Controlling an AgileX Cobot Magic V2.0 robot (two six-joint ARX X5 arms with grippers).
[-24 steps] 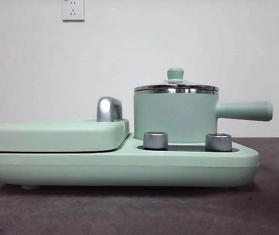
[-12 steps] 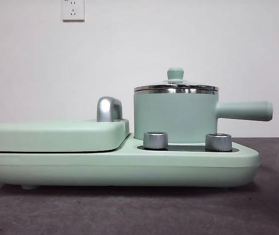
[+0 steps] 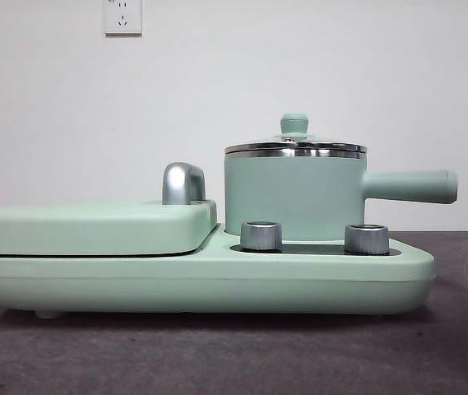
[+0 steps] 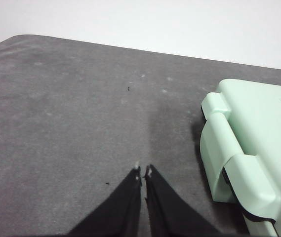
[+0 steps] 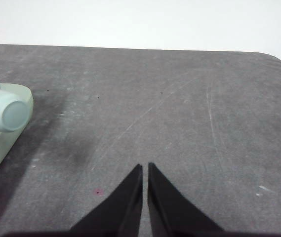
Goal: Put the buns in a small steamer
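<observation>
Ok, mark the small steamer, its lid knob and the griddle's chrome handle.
small steamer [image 3: 293, 196]: front view, on the pot's mint-green side wall.
lid knob [image 3: 294, 123]: front view, on the green knob's cap.
chrome handle [image 3: 182, 183]: front view, on the curved metal front.

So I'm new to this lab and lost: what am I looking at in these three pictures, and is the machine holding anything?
This is a two-armed robot at a table covered with a grey mat. One picture looks level across the table at a mint-green cooker. On it stand a flat lidded griddle and a small steamer, a pot with its glass lid on and a long handle. The other two pictures come from cameras on the wrists. The black points are the left gripper beside the cooker's griddle end, and the right gripper near the handle's tip. Both are shut and hold nothing. No buns show anywhere.
</observation>
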